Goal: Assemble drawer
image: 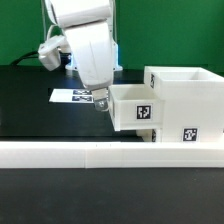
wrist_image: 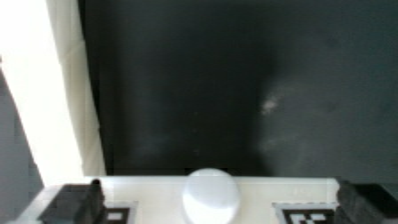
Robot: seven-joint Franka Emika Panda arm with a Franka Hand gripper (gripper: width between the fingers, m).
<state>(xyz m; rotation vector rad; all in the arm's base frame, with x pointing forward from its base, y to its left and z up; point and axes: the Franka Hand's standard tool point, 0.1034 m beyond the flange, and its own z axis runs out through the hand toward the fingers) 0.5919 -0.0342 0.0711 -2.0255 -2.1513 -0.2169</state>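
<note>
The gripper (image: 100, 101) stands with jaws spread wide and grasps nothing. It hangs low, just beside the tray (image: 132, 107) on the exterior view's left, probably to take the tray's wall or push it. The shell (image: 190, 92) stands touching the tray on the exterior view's right. The shell rests against the rail (image: 110, 153), which likely serves as a stop for alignment.

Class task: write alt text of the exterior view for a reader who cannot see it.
A white robot arm holds its open claw by the near corner of a small white tray on a black table. A larger white box stands on the view's right, a long white rail in front, a marker board behind.
</note>
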